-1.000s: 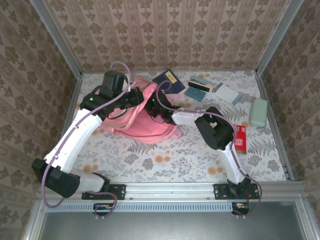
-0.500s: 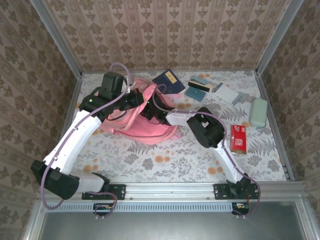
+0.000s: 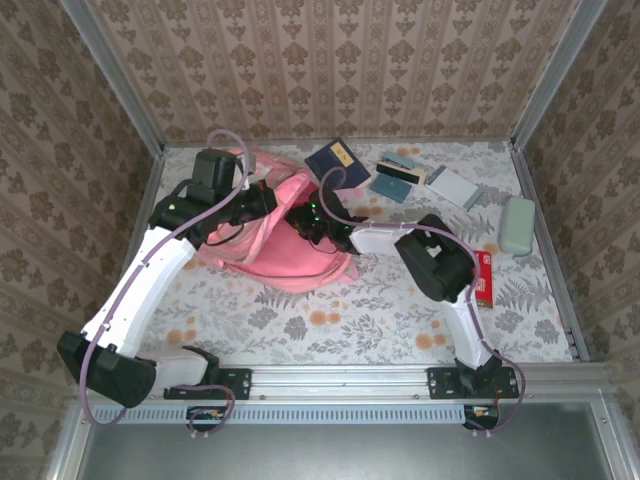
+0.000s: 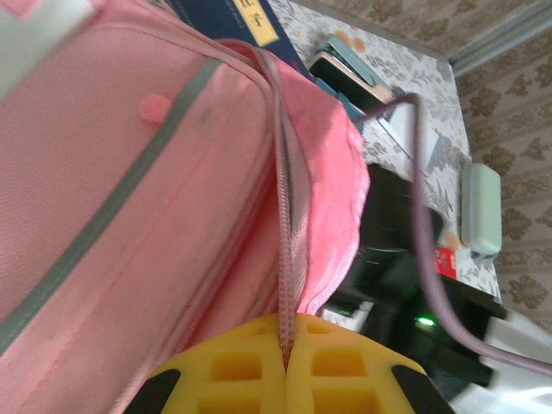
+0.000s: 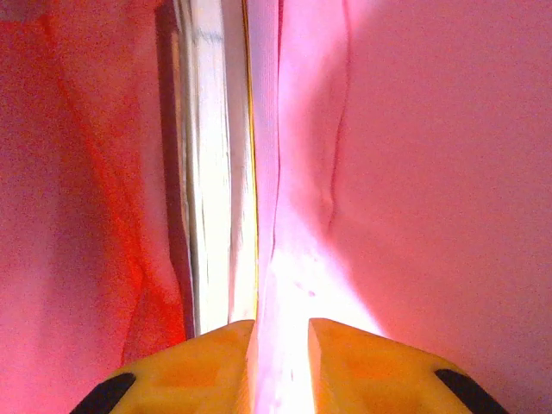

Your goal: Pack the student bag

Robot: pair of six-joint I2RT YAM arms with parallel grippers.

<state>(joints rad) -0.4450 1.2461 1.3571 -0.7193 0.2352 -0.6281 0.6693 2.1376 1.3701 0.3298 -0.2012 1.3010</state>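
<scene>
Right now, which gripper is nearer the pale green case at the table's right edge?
Right. The right gripper is in the student bag, on its side toward the green case; the left gripper pinches the bag's zipper edge, farther left.

— What sort of place was it?
— A lab test booth: wallpaper panels (image 3: pixel 330 60) across the top, aluminium posts (image 3: pixel 112 75) at upper corners, floral table cover (image 3: pixel 330 325), mounting rail (image 3: pixel 340 378) along the bottom edge.

On the floral-patterned table (image 3: pixel 330 320), along its far side, lie a dark blue book (image 3: pixel 338 162), a cluster of teal booklets (image 3: pixel 390 185) near it and a white-and-blue notebook (image 3: pixel 455 187) — further right a pale green case (image 3: pixel 517 224) and, nearer, a red box (image 3: pixel 482 278) — with wallpapered walls (image 3: pixel 330 60) all around.
</scene>
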